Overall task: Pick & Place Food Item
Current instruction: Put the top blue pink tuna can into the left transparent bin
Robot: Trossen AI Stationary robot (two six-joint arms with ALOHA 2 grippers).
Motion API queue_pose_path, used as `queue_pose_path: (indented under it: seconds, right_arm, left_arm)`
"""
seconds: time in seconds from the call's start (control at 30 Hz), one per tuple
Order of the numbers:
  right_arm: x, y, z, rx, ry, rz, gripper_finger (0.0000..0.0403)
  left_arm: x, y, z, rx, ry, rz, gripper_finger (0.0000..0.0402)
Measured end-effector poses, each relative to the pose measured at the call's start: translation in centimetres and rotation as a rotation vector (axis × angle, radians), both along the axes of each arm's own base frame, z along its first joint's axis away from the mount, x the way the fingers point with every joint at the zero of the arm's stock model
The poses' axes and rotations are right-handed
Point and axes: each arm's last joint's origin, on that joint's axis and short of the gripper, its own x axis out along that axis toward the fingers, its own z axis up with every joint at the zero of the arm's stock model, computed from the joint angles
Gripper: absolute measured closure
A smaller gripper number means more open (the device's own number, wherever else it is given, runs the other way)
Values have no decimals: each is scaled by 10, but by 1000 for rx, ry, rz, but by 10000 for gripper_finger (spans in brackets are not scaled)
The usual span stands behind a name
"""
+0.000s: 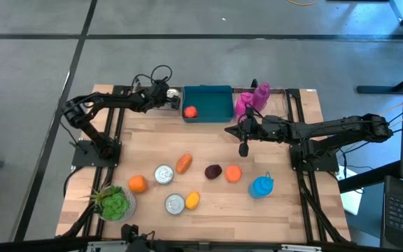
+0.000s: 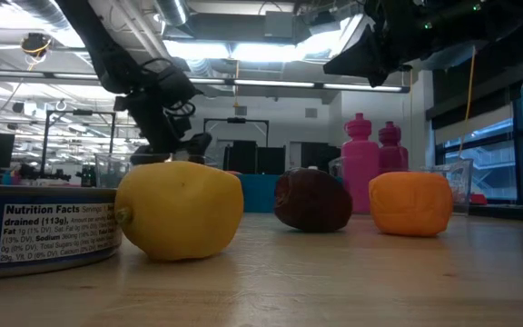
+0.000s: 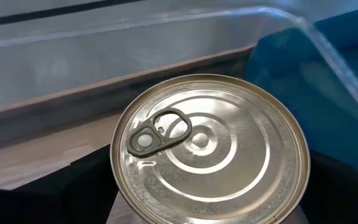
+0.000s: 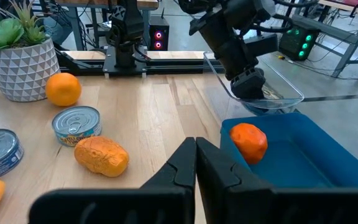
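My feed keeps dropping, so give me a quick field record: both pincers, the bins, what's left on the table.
left pincer: open at a tin can, over the clear bin
right pincer: shut, empty, by the blue bin
blue bin contents: one orange-red fruit
still on table: two cans, lemon, other food items
bystanders: pink bottles, potted plant

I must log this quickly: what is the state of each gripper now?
Left gripper: open at a can, over the clear bin beside the blue bin.
Right gripper: closed, holding nothing.
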Motion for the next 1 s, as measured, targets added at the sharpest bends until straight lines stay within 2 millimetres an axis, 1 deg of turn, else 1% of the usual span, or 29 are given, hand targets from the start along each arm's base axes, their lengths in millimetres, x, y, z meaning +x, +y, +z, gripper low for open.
queue_pose_path:
  seconds: [0.27, 0.47, 0.6, 1.0]
  right_arm:
    - [0, 0, 0, -4, 1, 1, 392]
    - [0, 0, 0, -4, 1, 1, 392]
    - [0, 0, 0, -4, 1, 1, 392]
    - [0, 0, 0, -5, 2, 1, 392]
  left_arm:
    - [0, -2, 7, 14, -23, -21, 2]
    - [-1, -1, 7, 29, 2, -24, 2]
    - [0, -2, 7, 40, 28, -65, 2]
    - [-1, -1, 7, 51, 35, -39, 2]
